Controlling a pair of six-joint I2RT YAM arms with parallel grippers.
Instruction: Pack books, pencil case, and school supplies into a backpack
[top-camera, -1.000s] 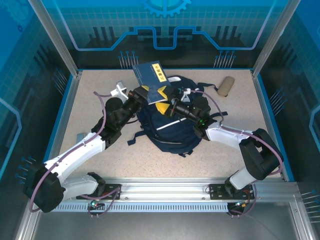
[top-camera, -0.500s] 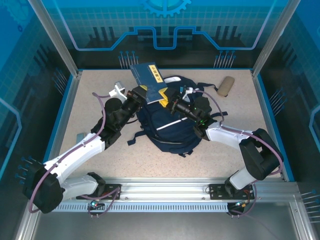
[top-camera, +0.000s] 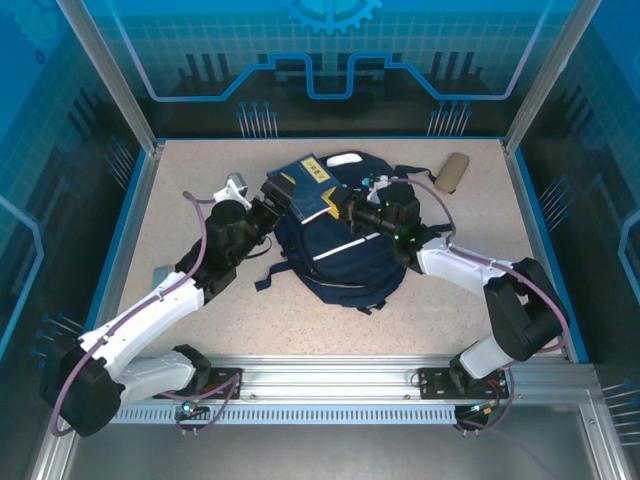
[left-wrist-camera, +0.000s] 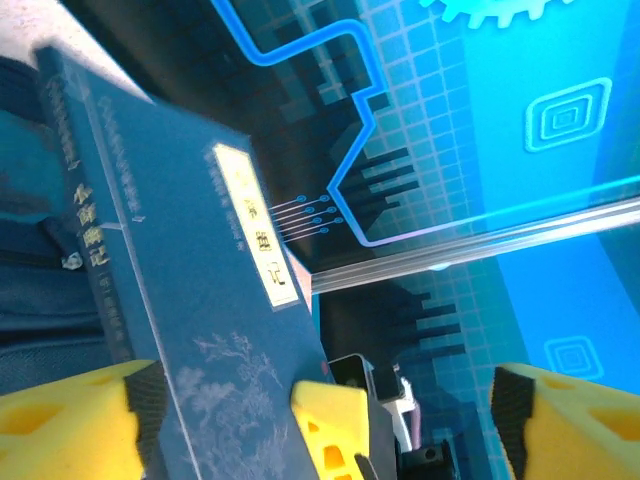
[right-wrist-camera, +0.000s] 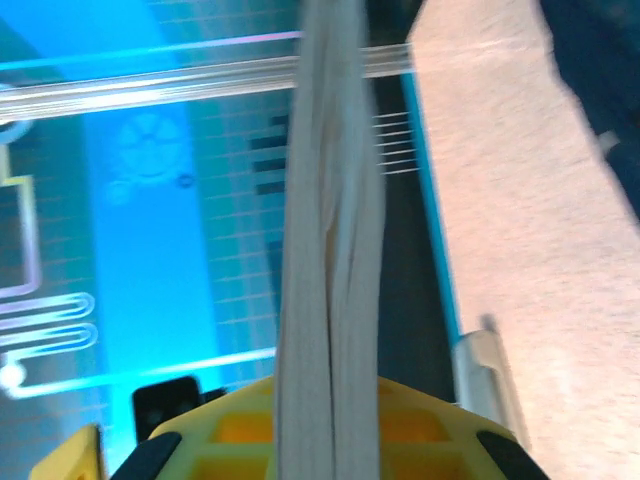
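Books (top-camera: 306, 188): tilted, held over the top end of the backpack (top-camera: 340, 265), navy cover with a pale label facing up.
My left gripper (top-camera: 279, 193): spread wide, the cover beside one finger (left-wrist-camera: 75, 415), nothing pinched.
My right gripper (right-wrist-camera: 330, 425): clamped tight on the books' page edge.
Pencil case (top-camera: 452, 172): on the table (top-camera: 300, 320), apart from the backpack, far right.

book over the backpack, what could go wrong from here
1. The right gripper pinches the book by one edge only, so it may sag or slip out.
2. The left gripper, open, flanks the book's other side and could snag it when backing off.
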